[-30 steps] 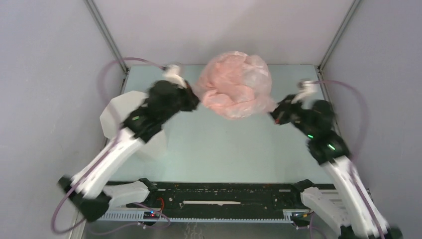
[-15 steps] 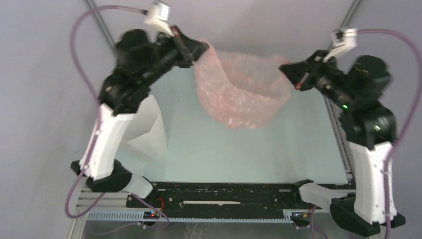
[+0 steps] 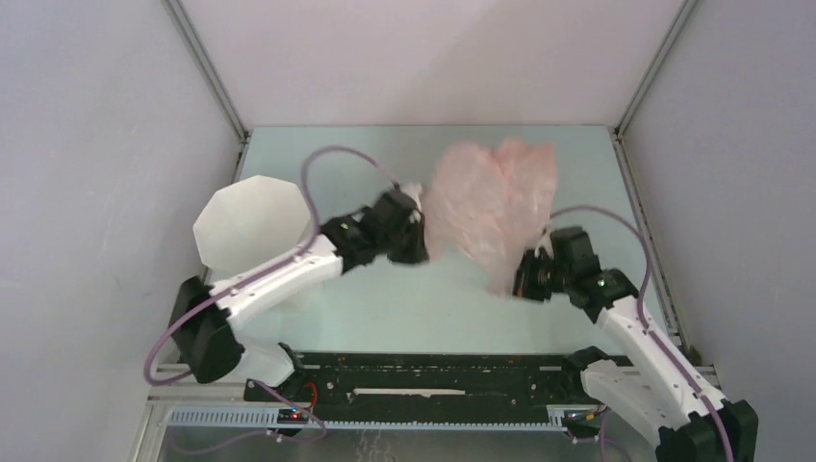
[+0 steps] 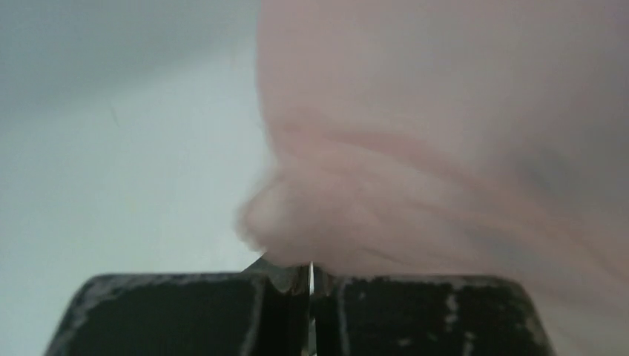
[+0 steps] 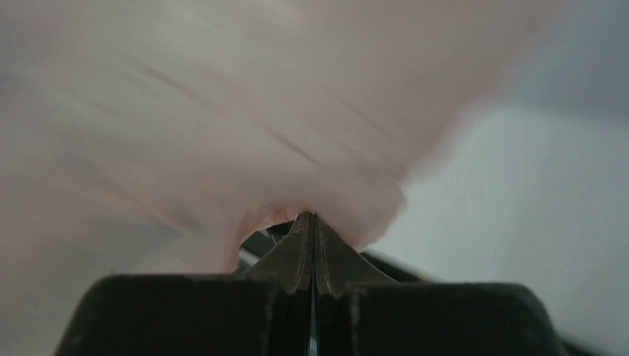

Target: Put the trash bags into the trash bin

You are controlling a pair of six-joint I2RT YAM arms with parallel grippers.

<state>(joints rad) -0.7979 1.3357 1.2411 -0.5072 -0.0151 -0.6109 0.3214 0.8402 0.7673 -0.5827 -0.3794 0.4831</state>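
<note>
Lowered, left end effector (image 3: 421,241) and right end effector (image 3: 522,279) clamp trash bag (image 3: 496,202), long axis front-to-back

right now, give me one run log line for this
left gripper: shut on trash bag | right gripper: shut on trash bag | trash bin: at left, apart from trash bag

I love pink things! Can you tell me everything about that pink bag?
The pink bag is thin, see-through plastic, pale and wrinkly, and a bit blurry in these pictures. It is bunched into a tall, puffy shape over the table. The left gripper pinches its left edge and the right gripper pinches its lower right corner, both shut tight on the plastic. It is not in the white bin, which stands apart on the left.
</note>
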